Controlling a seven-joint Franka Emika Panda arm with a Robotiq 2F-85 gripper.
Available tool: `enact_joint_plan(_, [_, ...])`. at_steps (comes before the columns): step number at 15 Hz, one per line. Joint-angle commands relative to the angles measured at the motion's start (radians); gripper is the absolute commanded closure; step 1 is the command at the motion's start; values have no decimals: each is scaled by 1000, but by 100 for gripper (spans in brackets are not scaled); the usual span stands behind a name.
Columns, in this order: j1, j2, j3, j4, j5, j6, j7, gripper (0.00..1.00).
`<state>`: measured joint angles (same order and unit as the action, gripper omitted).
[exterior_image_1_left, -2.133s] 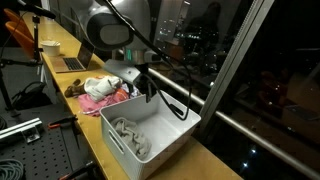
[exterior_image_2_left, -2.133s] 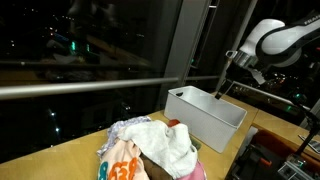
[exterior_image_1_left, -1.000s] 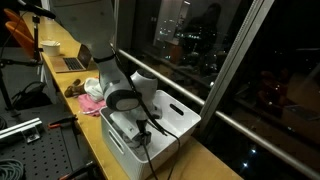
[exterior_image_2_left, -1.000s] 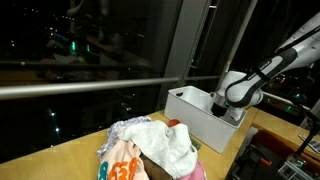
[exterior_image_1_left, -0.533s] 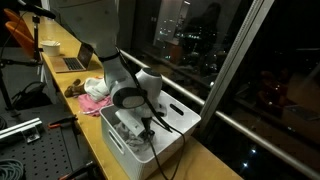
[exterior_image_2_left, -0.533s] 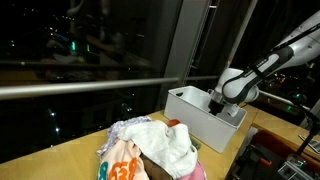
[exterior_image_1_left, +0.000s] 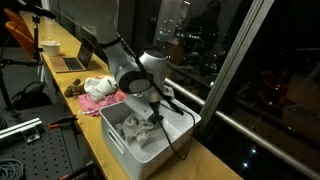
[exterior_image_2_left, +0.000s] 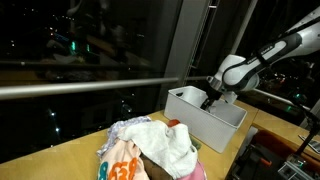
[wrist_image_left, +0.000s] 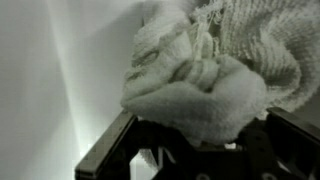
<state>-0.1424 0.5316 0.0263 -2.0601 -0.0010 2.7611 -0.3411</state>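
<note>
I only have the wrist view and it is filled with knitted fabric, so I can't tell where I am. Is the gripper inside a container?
Observer: Yes. The gripper reaches down into a white bin that stands on a wooden counter.
Operator: Is the cloth clear of the bin floor?
Observer: No. The knitted cloth is bunched up at the gripper, but its lower part seems to rest inside the bin.
Operator: Is anything beside the bin?
Observer: A pile of clothes lies on the counter next to it, apart from the gripper.
</note>
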Motion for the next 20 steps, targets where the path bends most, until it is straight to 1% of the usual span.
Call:
enact_joint_plan(1, [53, -163, -25, -5, -71, -35, 47, 94])
enact_joint_plan(5, [110, -304, -4, 33, -112, -75, 72, 94])
enact_joint_plan(7, [155, -356, 17, 56, -133, -103, 84, 94])
enact_joint_plan(10, [233, -414, 66, 83, -160, -150, 109, 94])
enact_joint_plan(11, [258, -413, 82, 87, -173, -156, 128, 94])
enact_joint_plan(12, [273, -416, 98, 92, -163, -168, 128, 94])
enact_joint_plan(14, [299, -407, 123, 67, -140, -162, 133, 94])
enact_joint_plan(18, [320, -388, 154, 20, -112, -166, 125, 94])
enact_joint_plan(19, [320, -385, 159, 12, -107, -169, 122, 50])
enact_joint_plan(20, [317, -382, 163, 4, -98, -170, 118, 49])
